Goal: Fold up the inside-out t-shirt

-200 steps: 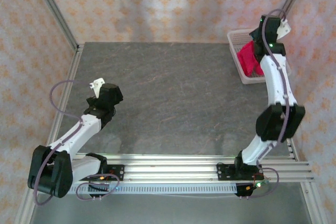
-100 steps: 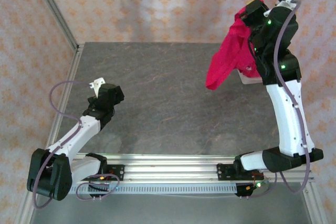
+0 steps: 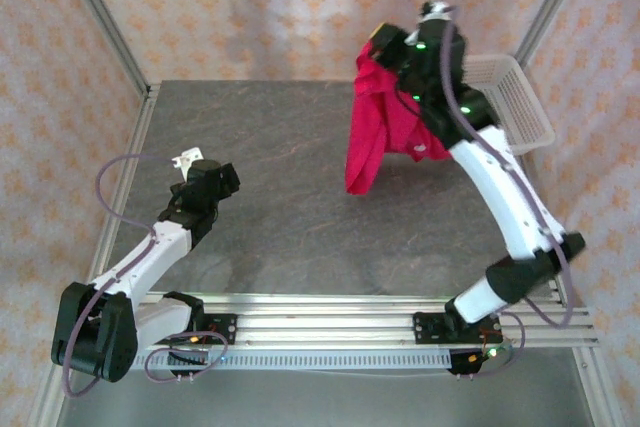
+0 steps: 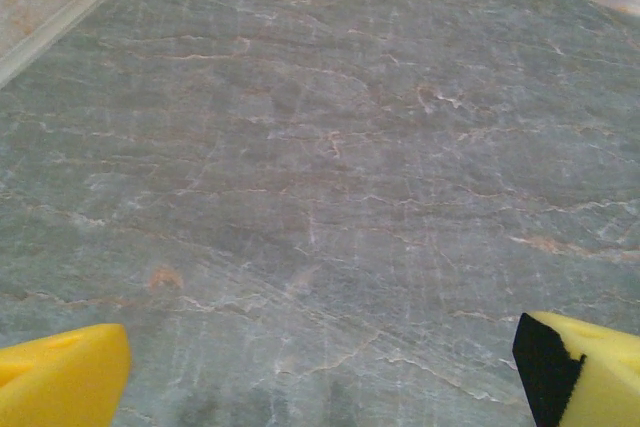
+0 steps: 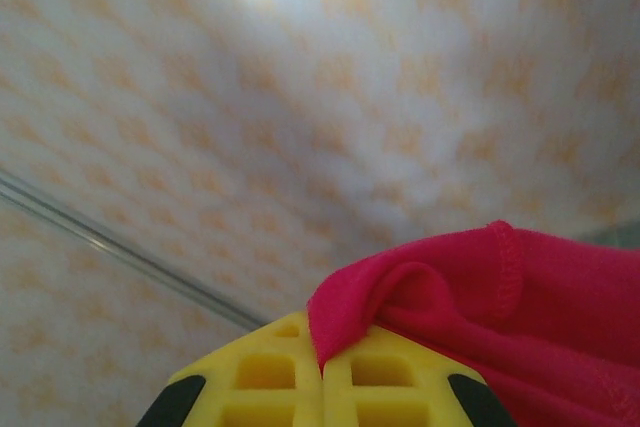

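Now we are just holding up the t-shirt [image 3: 375,132] in our right pincer [image 5: 322,367]; left pincer [image 4: 320,372] is hanging wide; no folds yet.

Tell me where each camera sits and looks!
Top: above and behind, looking down at the table; left arm and right arm show, right gripper holding the shirt.
Left wrist: on the left arm, facing the table; open left gripper at the bottom.
Right wrist: on the right arm, facing the wall; shut fingers pinching the shirt.
Shared: top and right wrist see the shirt.
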Controlling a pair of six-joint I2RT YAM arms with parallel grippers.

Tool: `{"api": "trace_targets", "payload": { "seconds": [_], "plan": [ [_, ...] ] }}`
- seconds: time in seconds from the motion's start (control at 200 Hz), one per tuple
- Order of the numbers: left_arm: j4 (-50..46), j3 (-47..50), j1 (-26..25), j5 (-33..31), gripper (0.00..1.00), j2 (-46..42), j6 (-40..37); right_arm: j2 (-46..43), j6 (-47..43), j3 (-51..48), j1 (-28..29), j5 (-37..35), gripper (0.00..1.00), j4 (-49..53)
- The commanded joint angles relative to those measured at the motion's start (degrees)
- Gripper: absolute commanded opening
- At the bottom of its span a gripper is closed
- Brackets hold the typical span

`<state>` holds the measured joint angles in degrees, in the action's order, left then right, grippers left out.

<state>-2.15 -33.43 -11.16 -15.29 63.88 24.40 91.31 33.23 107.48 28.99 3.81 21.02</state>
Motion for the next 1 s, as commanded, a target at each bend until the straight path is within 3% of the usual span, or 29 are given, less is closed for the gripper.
{"api": "trace_targets", "payload": {
  "seconds": [0.0, 0.06, 0.105, 0.185, 0.325, 0.49, 0.626, 0.781, 0.996],
  "plan": [
    [3.6, 0.8, 0.0, 4.6, 1.0, 1.3, 0.0, 8.8, 6.0, -0.5, 0.8, 5.9, 0.05, -1.8],
    [2.5, -0.8, 0.1, 10.4, 1.0, 1.7, -0.3, 14.8, 5.7, 4.5, 0.7, 9.0, 0.38, 2.3],
    [1.4, -2.1, 0.0, 15.5, 1.0, 2.0, 0.5, 19.2, 3.8, 11.3, 0.7, 8.8, 0.57, 9.3],
    [2.9, -2.2, -1.0, 23.9, 0.93, 2.2, 2.8, 24.7, -0.1, 21.7, 0.0, 5.4, 0.7, 21.0],
    [5.7, -2.5, -8.1, 26.0, 0.91, 5.2, 5.3, 23.2, -4.7, 20.7, -1.9, 1.0, 0.73, 28.4],
    [8.0, -7.9, -16.8, 26.9, 0.84, 17.0, 5.9, 9.2, -8.4, -5.2, -4.0, -3.6, 0.72, 21.6],
    [8.2, -14.8, -21.9, 28.1, 0.8, 27.5, 7.7, -2.9, -5.5, -24.9, -8.6, -1.3, 0.72, 14.8],
    [6.4, -22.3, -24.1, 27.5, 0.79, 36.9, 10.1, -11.7, -4.1, -38.2, -11.6, 0.9, 0.7, 11.0],
    [3.8, -31.6, -24.6, 27.2, 0.63, 47.4, 13.6, -12.5, -4.8, -47.0, -11.7, 3.6, 0.62, 9.2]
  ]
}}
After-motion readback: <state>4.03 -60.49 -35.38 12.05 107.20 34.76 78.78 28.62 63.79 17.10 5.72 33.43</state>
